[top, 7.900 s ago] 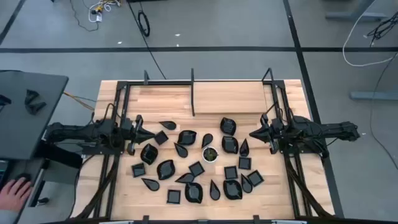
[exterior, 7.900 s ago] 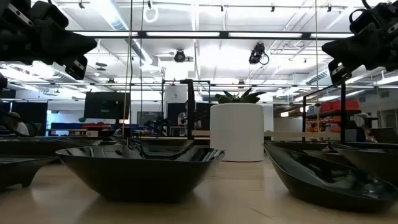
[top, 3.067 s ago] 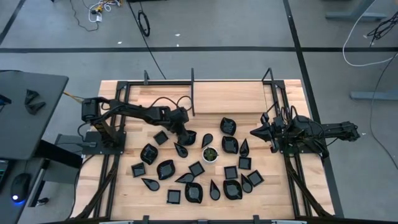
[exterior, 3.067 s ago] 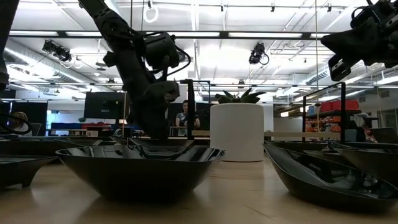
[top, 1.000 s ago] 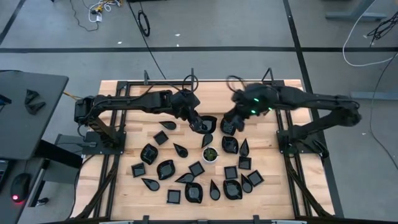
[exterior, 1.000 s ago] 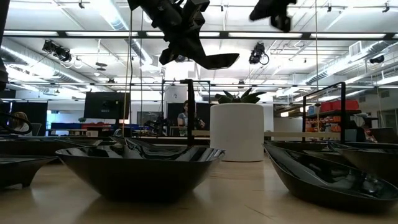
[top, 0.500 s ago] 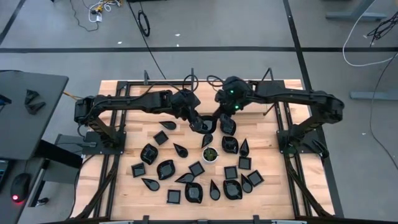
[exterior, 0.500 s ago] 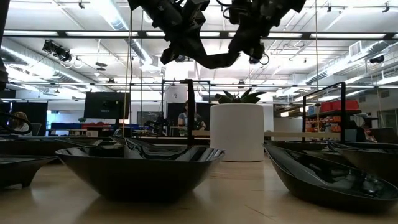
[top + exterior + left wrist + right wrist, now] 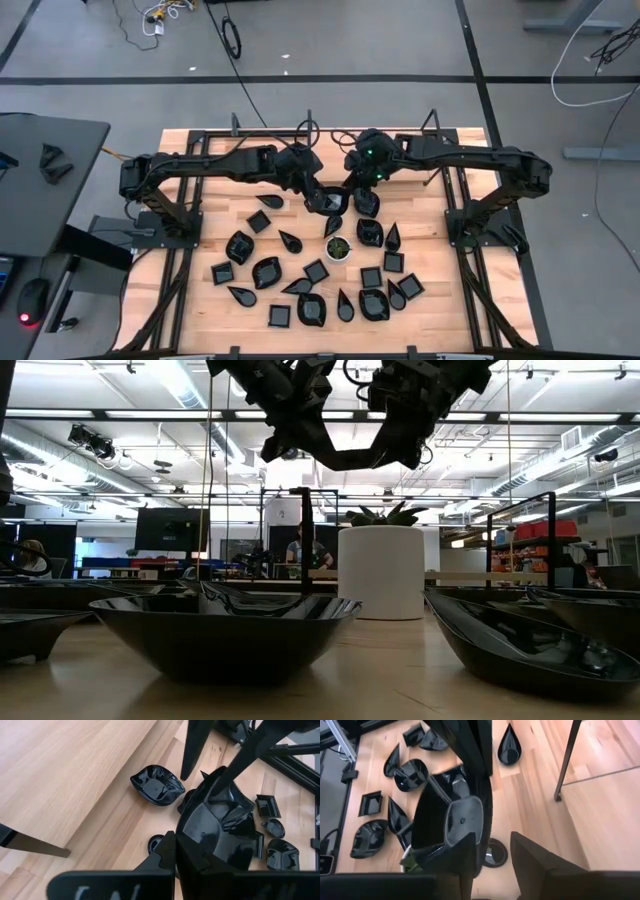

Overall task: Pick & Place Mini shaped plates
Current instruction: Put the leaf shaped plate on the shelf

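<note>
My left gripper point(image 9: 318, 450) is shut on one black mini shaped plate point(image 9: 350, 458), high above the table's far middle point(image 9: 330, 199). My right gripper point(image 9: 397, 452) stands open at the plate's opposite side. One of its fingers point(image 9: 192, 745) is over the plate's hollow and the other point(image 9: 250, 745) is outside the rim. Several more black plates point(image 9: 300, 270) lie flat on the wooden table around a small white pot with a green plant point(image 9: 338, 247). My left gripper pinches the plate's rim point(image 9: 186, 836) between its two fingers, one pad point(image 9: 462, 820) on the inside and the other underneath. The fingers come from the table's left. The plate hangs clear of the table, close to level. My right gripper's fingers straddle the far rim point(image 9: 220, 775); whether they touch it I cannot tell.
A leaf-shaped plate point(image 9: 157, 785) and a teardrop one point(image 9: 510, 745) lie under the arms. A dark upright post point(image 9: 310, 150) and the metal frame point(image 9: 440, 140) stand at the back. Bare wood point(image 9: 260, 155) shows along the far edge.
My right gripper has swung toward the table's left and come to the lifted plate, and its fingers have opened around the plate's rim. My left gripper has kept the plate still in the air.
</note>
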`<state>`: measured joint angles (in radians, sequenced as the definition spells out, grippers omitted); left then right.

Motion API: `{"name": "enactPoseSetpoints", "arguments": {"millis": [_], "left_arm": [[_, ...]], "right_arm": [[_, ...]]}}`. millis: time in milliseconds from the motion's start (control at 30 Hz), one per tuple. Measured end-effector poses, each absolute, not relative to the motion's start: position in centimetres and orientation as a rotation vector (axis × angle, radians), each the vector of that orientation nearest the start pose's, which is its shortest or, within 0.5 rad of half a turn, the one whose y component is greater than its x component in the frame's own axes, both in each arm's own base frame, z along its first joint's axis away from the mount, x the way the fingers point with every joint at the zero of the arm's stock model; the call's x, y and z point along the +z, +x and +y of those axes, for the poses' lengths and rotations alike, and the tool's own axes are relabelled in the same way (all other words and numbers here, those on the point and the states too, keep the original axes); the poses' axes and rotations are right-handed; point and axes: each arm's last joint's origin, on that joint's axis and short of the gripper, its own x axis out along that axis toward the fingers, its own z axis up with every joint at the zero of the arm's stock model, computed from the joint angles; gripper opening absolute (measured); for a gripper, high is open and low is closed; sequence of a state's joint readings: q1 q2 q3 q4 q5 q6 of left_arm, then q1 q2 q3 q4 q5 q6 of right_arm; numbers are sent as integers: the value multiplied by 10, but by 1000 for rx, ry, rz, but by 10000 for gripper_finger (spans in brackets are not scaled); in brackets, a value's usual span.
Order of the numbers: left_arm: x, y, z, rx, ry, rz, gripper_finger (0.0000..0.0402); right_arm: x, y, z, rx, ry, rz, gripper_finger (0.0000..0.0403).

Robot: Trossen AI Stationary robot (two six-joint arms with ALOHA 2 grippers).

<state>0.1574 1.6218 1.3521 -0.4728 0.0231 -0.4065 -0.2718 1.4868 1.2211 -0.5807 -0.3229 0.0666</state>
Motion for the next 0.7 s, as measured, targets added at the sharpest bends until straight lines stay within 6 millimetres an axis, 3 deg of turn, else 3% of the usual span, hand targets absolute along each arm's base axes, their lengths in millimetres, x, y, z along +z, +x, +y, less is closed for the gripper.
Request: {"name": "enactPoseSetpoints", "arguments": {"millis": [200, 433, 567, 700], "left_arm": [[295, 353, 55, 276, -454, 699, 5], [296, 354, 56, 272, -456, 683, 5], [299, 357, 56, 265, -454, 634, 14], [306, 361, 60, 256, -451, 552, 56]], "right_arm": [[287, 306, -75, 20, 312, 790, 86], [288, 307, -76, 12, 325, 776, 12], [288, 305, -76, -6, 357, 794, 10], [283, 299, -79, -60, 392, 857, 5]]}}
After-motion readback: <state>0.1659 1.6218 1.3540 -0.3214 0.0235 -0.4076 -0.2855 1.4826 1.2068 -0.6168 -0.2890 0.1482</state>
